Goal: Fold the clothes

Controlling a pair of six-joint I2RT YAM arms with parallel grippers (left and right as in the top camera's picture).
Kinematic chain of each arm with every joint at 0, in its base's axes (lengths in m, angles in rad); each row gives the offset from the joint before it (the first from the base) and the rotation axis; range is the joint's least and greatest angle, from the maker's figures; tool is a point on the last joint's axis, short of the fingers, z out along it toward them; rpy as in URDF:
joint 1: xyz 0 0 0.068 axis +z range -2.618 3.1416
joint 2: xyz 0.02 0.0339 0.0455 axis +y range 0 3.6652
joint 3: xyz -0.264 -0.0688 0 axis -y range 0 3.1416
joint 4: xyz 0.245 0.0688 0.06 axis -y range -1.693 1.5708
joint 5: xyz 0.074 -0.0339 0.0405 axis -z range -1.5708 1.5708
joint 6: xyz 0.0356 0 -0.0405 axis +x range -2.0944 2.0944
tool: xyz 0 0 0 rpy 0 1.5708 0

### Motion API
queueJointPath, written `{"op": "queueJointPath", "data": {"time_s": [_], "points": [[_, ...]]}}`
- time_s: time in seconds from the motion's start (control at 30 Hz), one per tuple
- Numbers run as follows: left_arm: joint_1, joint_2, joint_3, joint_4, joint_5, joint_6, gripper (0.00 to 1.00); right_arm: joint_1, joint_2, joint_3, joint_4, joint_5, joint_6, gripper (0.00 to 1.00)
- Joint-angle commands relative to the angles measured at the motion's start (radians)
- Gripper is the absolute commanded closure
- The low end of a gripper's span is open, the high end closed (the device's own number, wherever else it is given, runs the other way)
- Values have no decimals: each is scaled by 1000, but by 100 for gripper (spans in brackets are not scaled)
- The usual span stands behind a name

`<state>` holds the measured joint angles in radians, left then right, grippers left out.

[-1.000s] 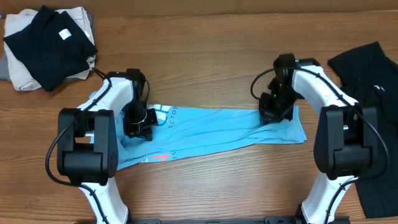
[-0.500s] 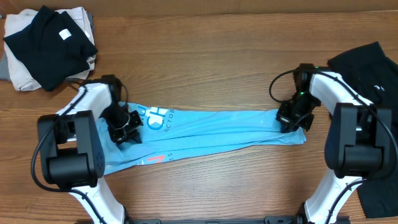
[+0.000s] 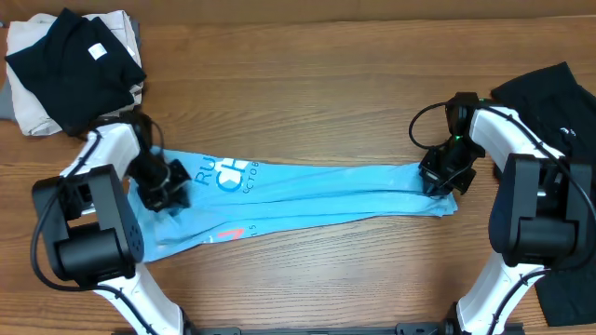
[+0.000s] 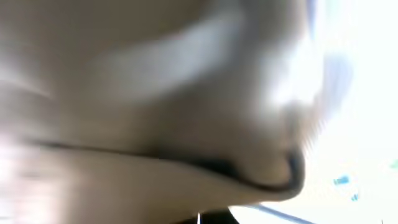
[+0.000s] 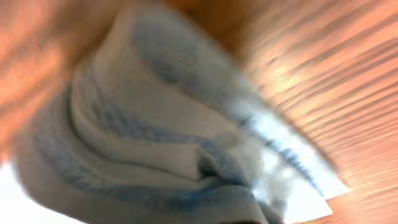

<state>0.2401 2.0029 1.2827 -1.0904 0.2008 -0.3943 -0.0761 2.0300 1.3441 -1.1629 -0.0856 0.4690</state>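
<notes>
Light blue cotton T-shirt point(image 3: 317, 191) stretched flat on brown wooden table point(image 3: 307, 84); L gripper point(image 3: 166, 191) pinches left end, R gripper point(image 3: 444, 181) at right end.

Left arm point(image 3: 104, 154) bends out to the left, with the left gripper point(image 3: 165, 192) held low, jaws closed. Right arm point(image 3: 507, 135) bends in from the right, with the right gripper point(image 3: 440, 180) held low, jaw state indistinct.

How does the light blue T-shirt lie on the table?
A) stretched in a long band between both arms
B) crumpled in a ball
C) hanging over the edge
A: the overhead view shows the light blue T-shirt drawn out long from the left arm to the right arm.
</notes>
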Motion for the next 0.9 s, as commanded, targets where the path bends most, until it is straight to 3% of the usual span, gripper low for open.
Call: {"op": "queueJointPath", "data": {"time_s": [0.0, 0.1, 0.13, 0.2, 0.27, 0.4, 0.43, 0.57, 0.6, 0.63, 0.87], "points": [[51, 32, 81, 9, -177, -22, 96, -20, 7, 80, 16, 138, 22, 79], [57, 32, 156, -29, -183, -22, 96, -20, 7, 169, -32, 138, 22, 67], [57, 32, 182, -50, -183, -21, 96, -20, 7, 200, -53, 138, 22, 57], [57, 31, 254, -116, -183, -21, 96, -21, 7, 276, -111, 145, 22, 20], [54, 31, 340, -192, -182, -21, 96, -26, 7, 377, -191, 175, 21, 0], [53, 31, 440, -283, -181, -15, 96, -48, 7, 474, -269, 190, 20, 0], [53, 31, 457, -301, -178, -1, 90, -61, 7, 485, -280, 189, 14, 0], [53, 32, 460, -324, -179, 14, 16, -127, 7, 458, -278, 95, -95, 0], [53, 31, 452, -322, -179, 14, 5, -148, 7, 442, -275, 43, -137, 0], [53, 32, 449, -320, -179, 13, 0, -168, 8, 422, -266, -9, -173, 0], [53, 32, 422, -280, -178, 13, 0, -263, 9, 235, -129, -344, -418, 0]]}}
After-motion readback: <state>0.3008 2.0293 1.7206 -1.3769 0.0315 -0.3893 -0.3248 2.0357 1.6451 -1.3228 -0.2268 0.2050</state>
